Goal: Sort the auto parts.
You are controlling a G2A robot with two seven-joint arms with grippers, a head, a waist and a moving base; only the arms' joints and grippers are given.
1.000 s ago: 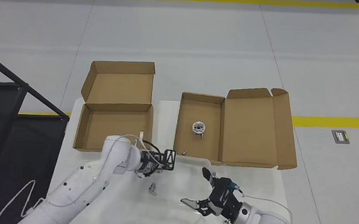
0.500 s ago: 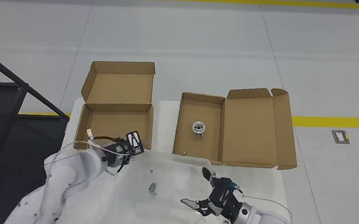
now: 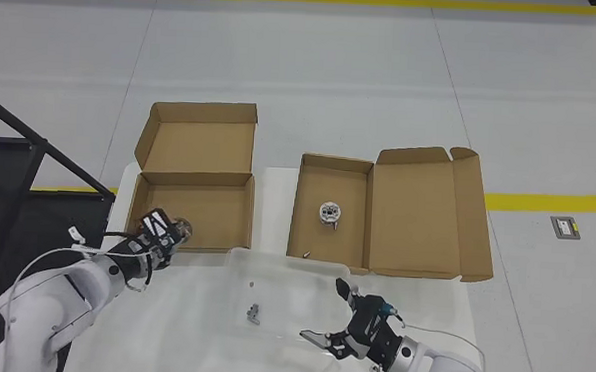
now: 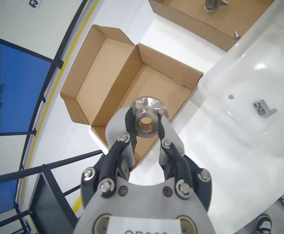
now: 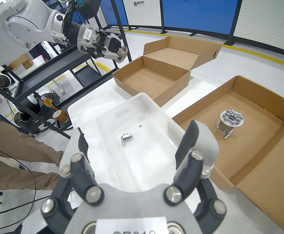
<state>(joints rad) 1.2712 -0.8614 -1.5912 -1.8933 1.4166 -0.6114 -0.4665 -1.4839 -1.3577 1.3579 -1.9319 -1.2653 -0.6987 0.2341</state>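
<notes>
My left gripper (image 3: pixel 171 229) is shut on a metal flanged bushing (image 4: pixel 145 123) and hangs above the near left corner of the left cardboard box (image 3: pixel 202 207). The right wrist view shows that gripper (image 5: pixel 117 53) well above the table. My right gripper (image 3: pixel 325 310) stands open with nothing in it over the near right end of the clear plastic bin (image 3: pixel 274 270). A small L-shaped bracket (image 3: pixel 254 311) lies in the bin. The right cardboard box (image 3: pixel 318 187) holds a round metal part (image 3: pixel 329 211) and a small bolt (image 3: pixel 303 253).
Both boxes have their lids folded open, the left lid (image 3: pixel 198 137) toward the back and the right lid (image 3: pixel 422 211) toward the right. A black metal rack (image 3: pixel 18 174) stands just left of the table. The left box's floor (image 5: pixel 150 79) is bare.
My left gripper has swung left from the bin's far edge near the right box to the left box's near left corner, carrying the bushing. The right arm has kept still.
</notes>
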